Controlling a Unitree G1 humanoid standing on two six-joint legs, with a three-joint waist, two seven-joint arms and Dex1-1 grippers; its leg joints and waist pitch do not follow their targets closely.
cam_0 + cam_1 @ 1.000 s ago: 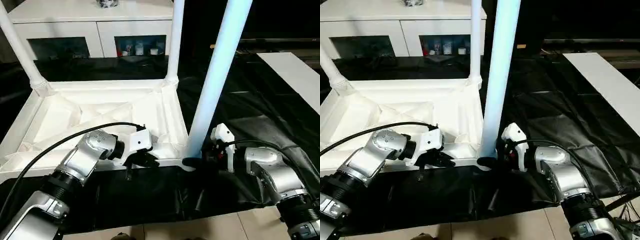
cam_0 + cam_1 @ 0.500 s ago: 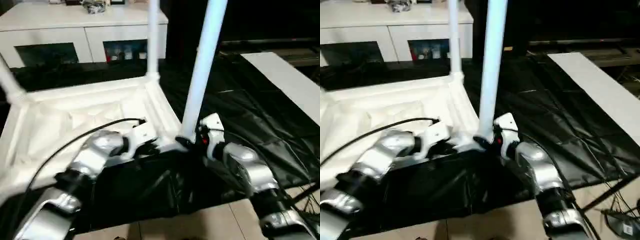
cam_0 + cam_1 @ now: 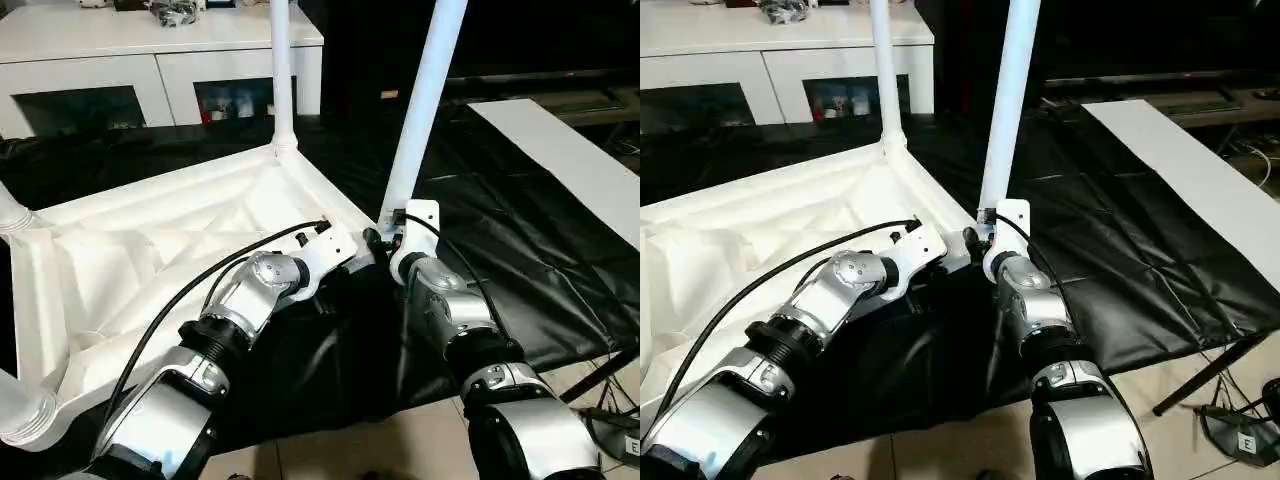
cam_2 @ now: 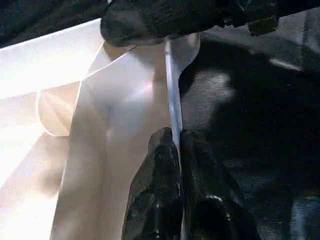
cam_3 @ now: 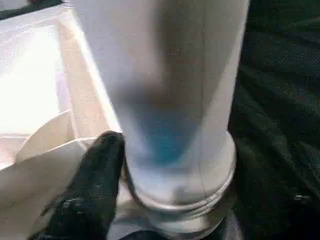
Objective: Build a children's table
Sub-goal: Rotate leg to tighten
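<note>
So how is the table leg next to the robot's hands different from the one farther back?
The near leg has the right gripper around its base; the far leg stands with nothing touching it. The near leg leans a little, while the far leg stands straighter. Both are long white tubes standing up from corners of the upside-down table top.

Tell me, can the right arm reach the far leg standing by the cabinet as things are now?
Probably not. The right gripper is closed on the near leg at its socket, and the far leg stands across the tabletop, well beyond it.
</note>
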